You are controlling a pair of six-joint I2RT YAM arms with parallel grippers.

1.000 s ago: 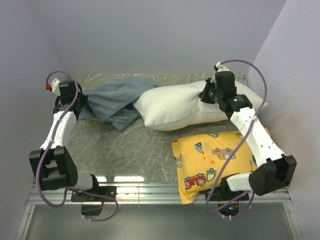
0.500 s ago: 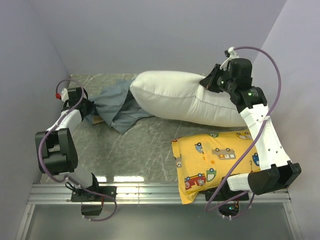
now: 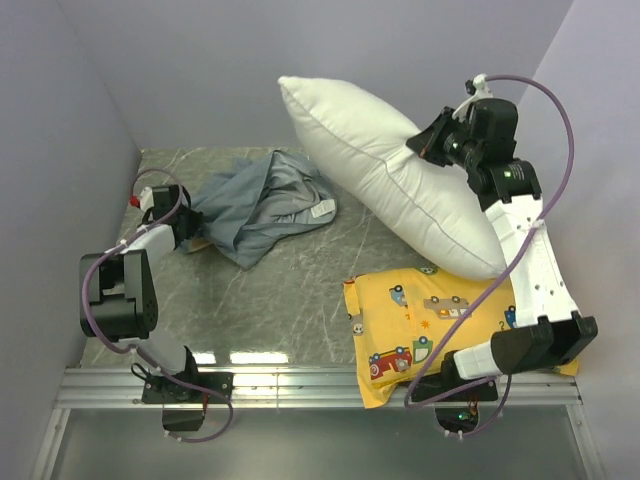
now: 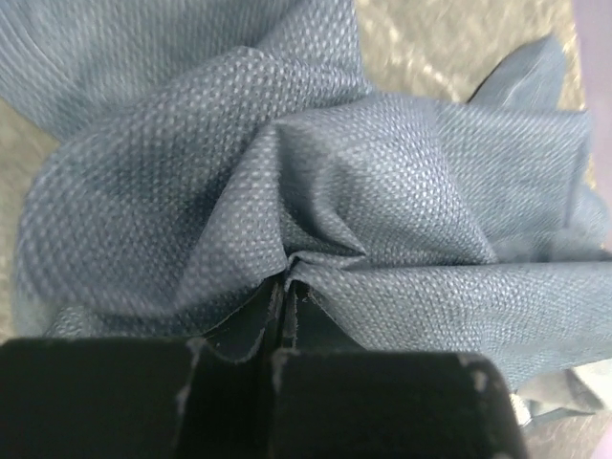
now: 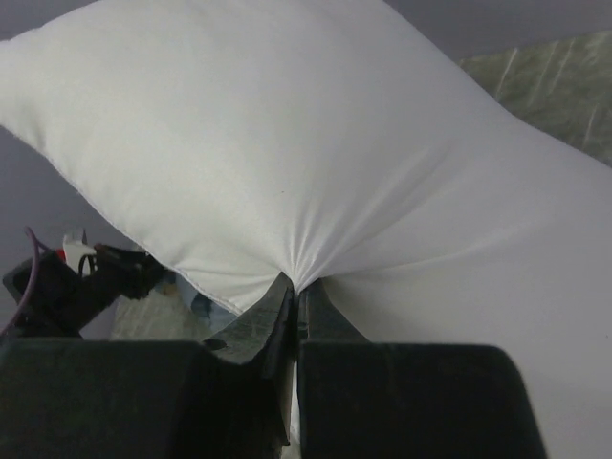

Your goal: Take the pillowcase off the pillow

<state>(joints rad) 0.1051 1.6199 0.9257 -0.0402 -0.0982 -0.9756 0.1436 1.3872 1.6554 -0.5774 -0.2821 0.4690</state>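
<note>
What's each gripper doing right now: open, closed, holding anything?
Left gripper: closed, pinching the pillowcase.
Right gripper: closed, pinching the pillow, which it holds lifted.

The left arm folds low, the left claw (image 3: 186, 234) pinched tight on the pillowcase (image 3: 262, 205). The right arm stretches up high, the right claw (image 3: 424, 148) clamped on the pillow (image 3: 390, 180).

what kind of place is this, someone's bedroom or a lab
Most likely a robot test booth, not a bedroom: plain walls box in a marble-patterned table, the left arm and right arm are mounted on a metal rail at its near edge, and the white pillow, pillowcase and yellow cloth look staged.
</note>
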